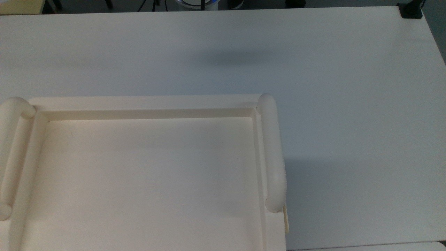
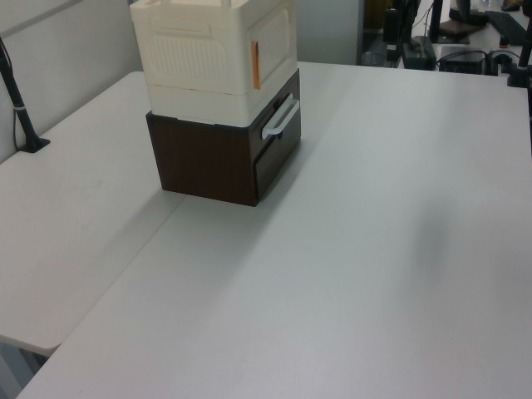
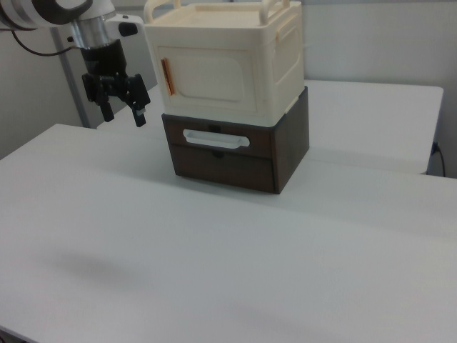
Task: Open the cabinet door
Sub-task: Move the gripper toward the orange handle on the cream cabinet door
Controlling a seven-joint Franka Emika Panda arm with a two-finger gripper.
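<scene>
The cream cabinet [image 3: 228, 64] stands on a dark brown drawer unit [image 3: 235, 157]. Its cabinet door [image 3: 211, 75] is the front panel in the right view, lying flush and closed, with a thin orange handle [image 3: 166, 76] along its left edge. In the left view the door [image 2: 273, 37] faces right, and the orange handle [image 2: 255, 65] sits at the near corner. My gripper [image 3: 123, 111] hangs open to the left of the cabinet in the right view, at about door height, clear of the handle and holding nothing. The top view looks down on the cabinet's recessed top [image 1: 146, 174].
The drawer unit carries a white bar handle [image 3: 216, 138] below the door. Two rounded rails [image 1: 273, 153] run along the sides of the cabinet top. The white table [image 3: 214, 250] spreads wide in front of the cabinet. A black clamp post [image 2: 21, 108] stands at the left view's left edge.
</scene>
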